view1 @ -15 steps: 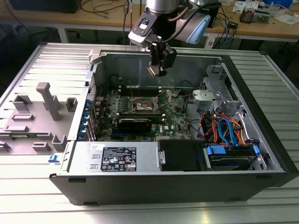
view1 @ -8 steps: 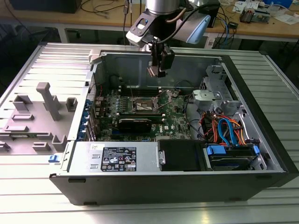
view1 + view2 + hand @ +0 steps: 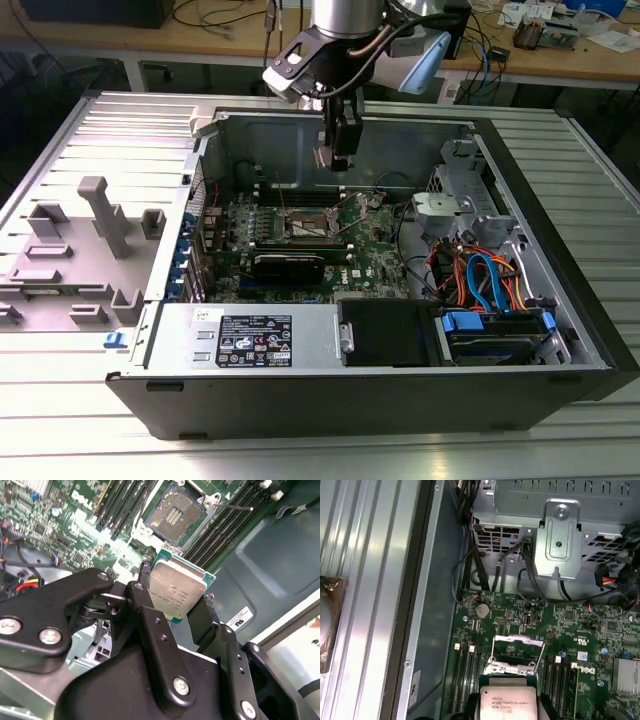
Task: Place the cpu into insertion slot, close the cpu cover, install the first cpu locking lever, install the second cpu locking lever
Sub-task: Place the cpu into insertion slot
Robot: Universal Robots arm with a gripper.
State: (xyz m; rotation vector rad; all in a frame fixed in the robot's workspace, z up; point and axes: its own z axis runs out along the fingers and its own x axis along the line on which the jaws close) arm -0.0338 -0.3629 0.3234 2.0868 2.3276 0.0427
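I see the arm (image 3: 345,20) coming down from the upper edge of the exterior view, with its wrist turned straight down over the open computer case (image 3: 400,400), which lies on its side on the ribbed metal desk (image 3: 300,450). The pincer (image 3: 338,150) hangs inside the case opening, above the green motherboard (image 3: 370,255) and apart from it.

In the second wrist view the pincer (image 3: 175,594) is clamped on the cpu (image 3: 177,592): one black finger (image 3: 142,587) presses on one edge and the other finger on the opposite edge. The silver-grey top of the cpu (image 3: 506,702) is turned towards both wrist cameras.

The cpu is in the air and not seated. The insertion slot (image 3: 172,515) lies under it and a little ahead, uncovered, with its dark contact field showing, between the long black memory slots (image 3: 227,525). In the exterior view the insertion slot (image 3: 312,225) is below the pincer.
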